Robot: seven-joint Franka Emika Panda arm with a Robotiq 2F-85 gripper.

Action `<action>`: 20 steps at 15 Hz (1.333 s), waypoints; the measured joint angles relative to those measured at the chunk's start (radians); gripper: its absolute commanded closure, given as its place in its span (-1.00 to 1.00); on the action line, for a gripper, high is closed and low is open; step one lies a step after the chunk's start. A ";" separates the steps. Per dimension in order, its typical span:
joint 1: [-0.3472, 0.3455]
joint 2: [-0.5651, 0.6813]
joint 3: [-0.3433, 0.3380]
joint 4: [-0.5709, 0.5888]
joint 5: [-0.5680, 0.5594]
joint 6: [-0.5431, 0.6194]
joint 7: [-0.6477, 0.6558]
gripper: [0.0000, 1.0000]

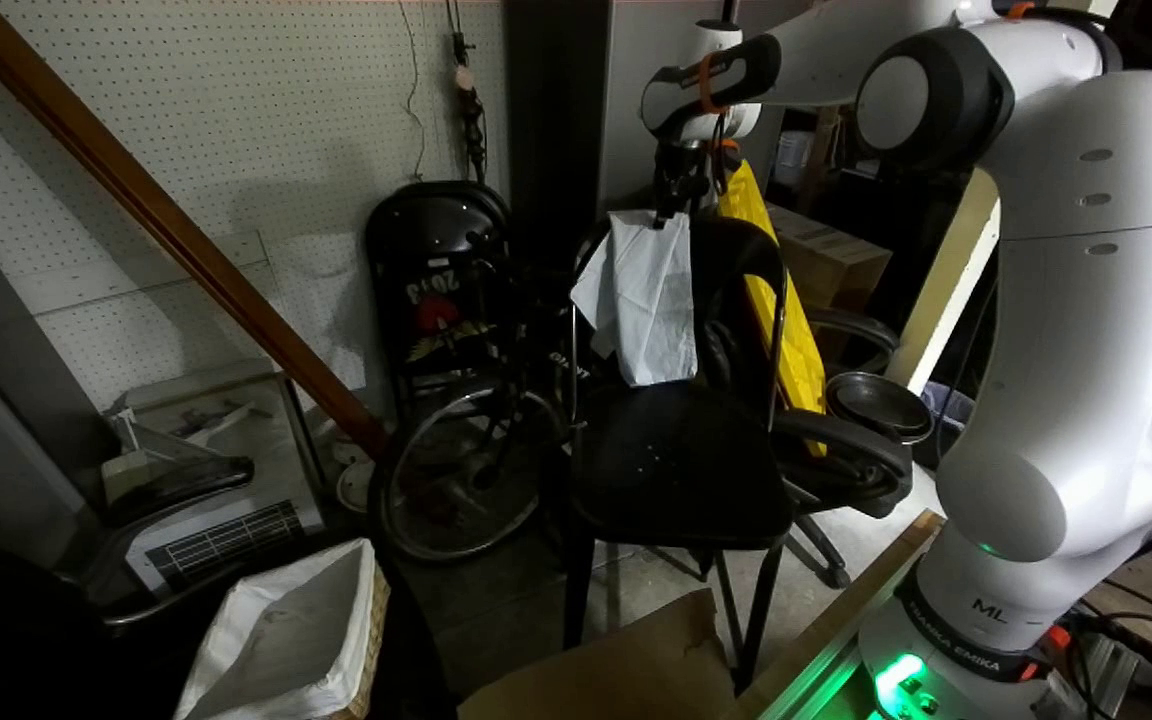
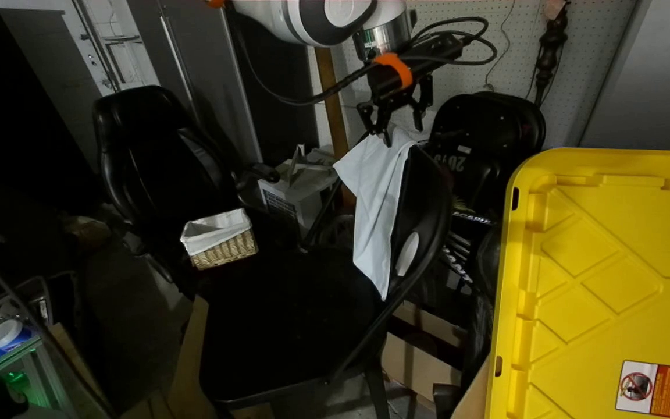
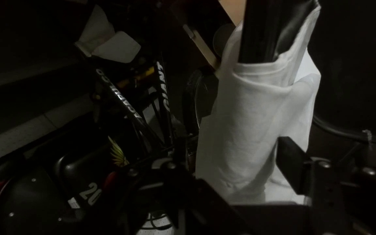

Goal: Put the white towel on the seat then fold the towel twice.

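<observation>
Gripper (image 2: 403, 132) with jaws parted at the top of the white towel (image 2: 373, 198)

At the end of the robot arm (image 1: 1086, 320) the jaws point downward and stand well apart, clamped on nothing. In the wrist view, one of the fingers (image 3: 290, 163) lies in front of the cloth; whether it touches cannot be told. The towel, limp and creased, hangs over the rim of the black backrest (image 2: 422, 192), its lower end reaching down near the rear of the seat (image 2: 282, 331); contact with the seat cannot be judged. The seat itself is flat and black. Farther out, a yellow plastic lid (image 2: 602, 279) stands near the backrest, a bicycle wheel (image 1: 482, 474) shows beside the seat, and a white-lined wicker basket (image 2: 221, 253) sits well apart from the towel. Cardboard (image 1: 616, 665) lies below seat level; a brown beam (image 1: 166, 220) slants across the white pegboard (image 1: 236, 110).
</observation>
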 measured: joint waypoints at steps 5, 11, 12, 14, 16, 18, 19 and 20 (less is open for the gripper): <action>-0.014 0.010 0.021 0.020 0.014 -0.036 -0.008 0.81; -0.016 0.001 0.025 0.038 0.022 -0.069 -0.010 0.97; -0.015 -0.009 0.026 0.038 0.022 -0.075 -0.011 1.00; -0.012 -0.027 0.029 0.038 0.022 -0.075 -0.012 0.98; -0.011 -0.038 0.034 0.038 0.022 -0.077 -0.016 0.98; -0.011 -0.044 0.035 0.036 0.022 -0.088 -0.020 0.98; -0.011 -0.046 0.036 0.034 0.022 -0.096 -0.021 0.98; -0.011 -0.049 0.037 0.032 0.022 -0.111 -0.023 0.98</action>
